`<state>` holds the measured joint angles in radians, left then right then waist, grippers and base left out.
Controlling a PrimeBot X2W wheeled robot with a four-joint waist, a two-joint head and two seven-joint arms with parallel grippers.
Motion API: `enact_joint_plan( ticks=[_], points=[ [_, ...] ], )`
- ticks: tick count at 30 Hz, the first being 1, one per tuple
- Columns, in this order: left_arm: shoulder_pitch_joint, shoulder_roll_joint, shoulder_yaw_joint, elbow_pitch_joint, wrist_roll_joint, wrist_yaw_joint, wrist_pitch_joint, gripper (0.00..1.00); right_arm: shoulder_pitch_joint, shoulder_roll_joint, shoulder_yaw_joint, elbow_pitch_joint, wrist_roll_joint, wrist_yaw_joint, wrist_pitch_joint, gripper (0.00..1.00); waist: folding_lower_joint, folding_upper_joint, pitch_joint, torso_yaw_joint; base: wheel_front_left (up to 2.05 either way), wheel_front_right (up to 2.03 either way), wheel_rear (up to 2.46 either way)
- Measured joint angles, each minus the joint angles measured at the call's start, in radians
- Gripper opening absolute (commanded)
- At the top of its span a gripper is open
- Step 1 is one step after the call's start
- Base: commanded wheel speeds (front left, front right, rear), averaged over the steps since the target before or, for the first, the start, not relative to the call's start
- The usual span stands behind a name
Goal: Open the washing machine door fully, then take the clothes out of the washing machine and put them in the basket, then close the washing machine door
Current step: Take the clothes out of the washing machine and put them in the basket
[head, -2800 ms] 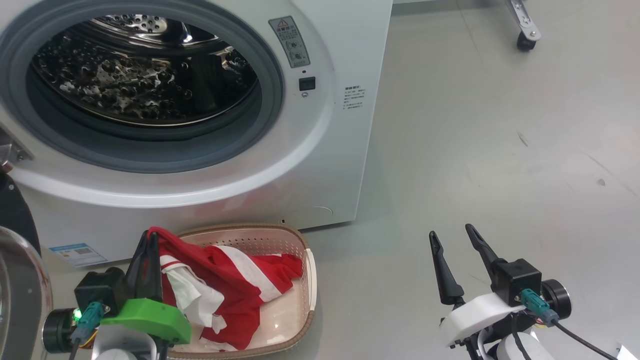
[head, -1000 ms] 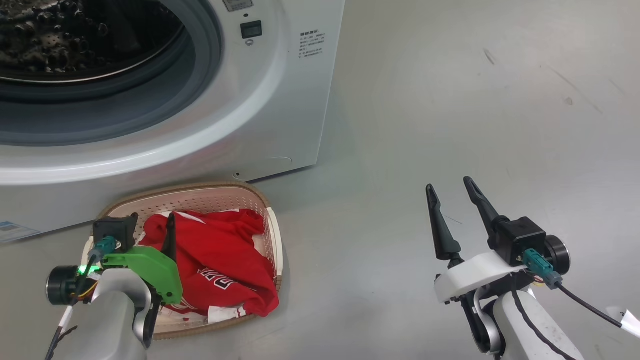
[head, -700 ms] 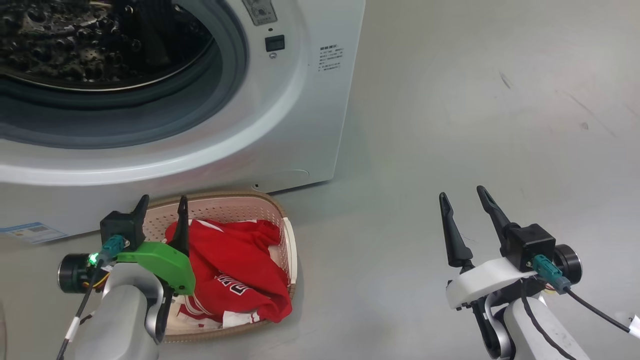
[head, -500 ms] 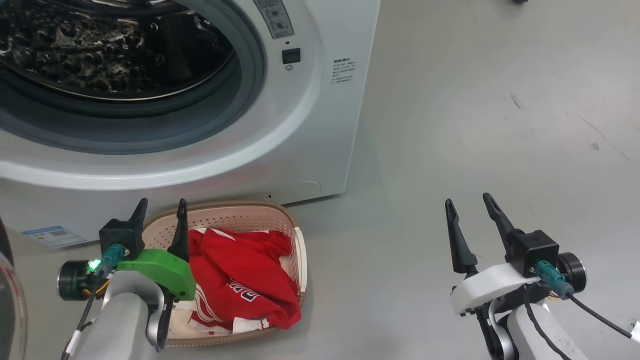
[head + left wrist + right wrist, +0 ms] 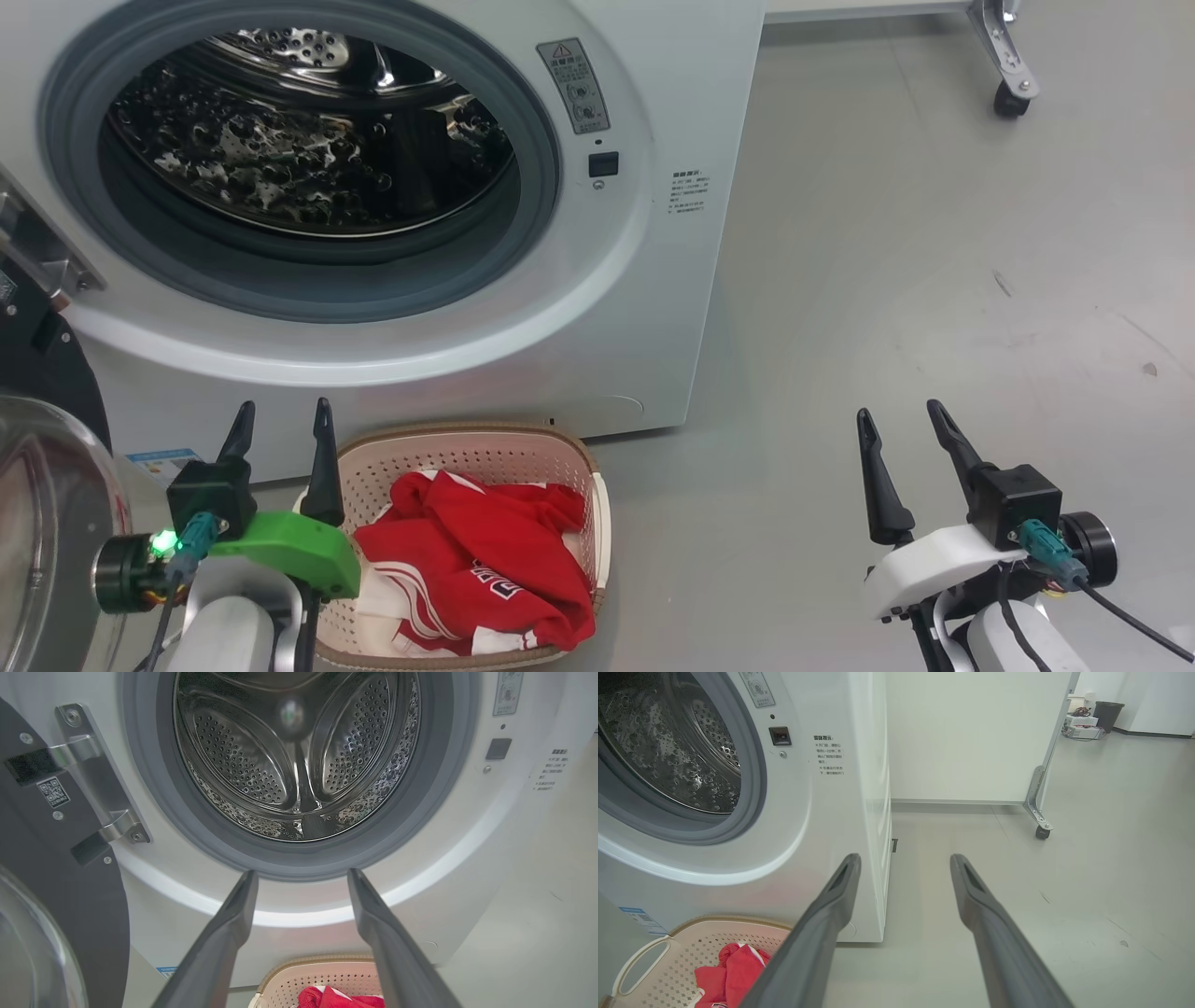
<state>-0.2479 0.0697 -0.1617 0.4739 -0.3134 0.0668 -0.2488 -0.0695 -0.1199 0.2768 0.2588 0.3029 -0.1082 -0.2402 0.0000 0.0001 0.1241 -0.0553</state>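
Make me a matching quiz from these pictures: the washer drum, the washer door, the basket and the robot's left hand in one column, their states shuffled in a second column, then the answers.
Column one:
1. perforated steel drum
2. round black-ringed glass washing machine door
3. cream perforated plastic basket
4. dark two-fingered left hand

Column two:
A. holds red garments with white stripes
B. swung open, to the left of the opening
C. open, gripping nothing
D. no clothes visible inside

Pairs: 1-D, 2-B, 3-A, 4-C
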Motion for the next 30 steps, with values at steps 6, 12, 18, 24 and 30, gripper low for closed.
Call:
enact_joint_plan(
  ticks=[6, 12, 18, 24, 30],
  points=[
    [0.076, 0.006, 0.013, -0.050, 0.005, 0.017, 0.000, 1.00, 0.025, -0.001, 0.001, -0.001, 0.000, 0.000, 0.002, 1.00, 0.0000, 0.0000, -0.042, 0.016, 0.00, 0.00, 0.00],
    [0.137, 0.013, 0.020, -0.101, 0.008, 0.025, 0.002, 1.00, 0.043, 0.000, 0.008, -0.013, -0.003, -0.002, 0.015, 1.00, 0.0000, 0.0000, -0.067, 0.022, 0.00, 0.00, 0.00],
    [0.175, 0.015, 0.020, -0.157, 0.017, 0.026, 0.020, 1.00, 0.061, -0.002, 0.007, -0.027, -0.005, -0.008, 0.015, 1.00, 0.0000, 0.0000, -0.072, 0.021, 0.00, 0.00, 0.00],
    [0.209, 0.018, 0.020, -0.207, 0.029, 0.034, 0.042, 1.00, 0.076, -0.004, 0.006, -0.036, -0.006, -0.008, 0.025, 1.00, 0.0000, 0.0000, -0.082, 0.021, 0.00, 0.00, 0.00],
    [0.241, 0.020, 0.020, -0.249, 0.034, 0.034, 0.065, 1.00, 0.079, -0.004, 0.003, -0.050, -0.007, -0.008, 0.033, 1.00, 0.0000, 0.0000, -0.087, 0.021, 0.00, 0.00, 0.00]
  ],
)
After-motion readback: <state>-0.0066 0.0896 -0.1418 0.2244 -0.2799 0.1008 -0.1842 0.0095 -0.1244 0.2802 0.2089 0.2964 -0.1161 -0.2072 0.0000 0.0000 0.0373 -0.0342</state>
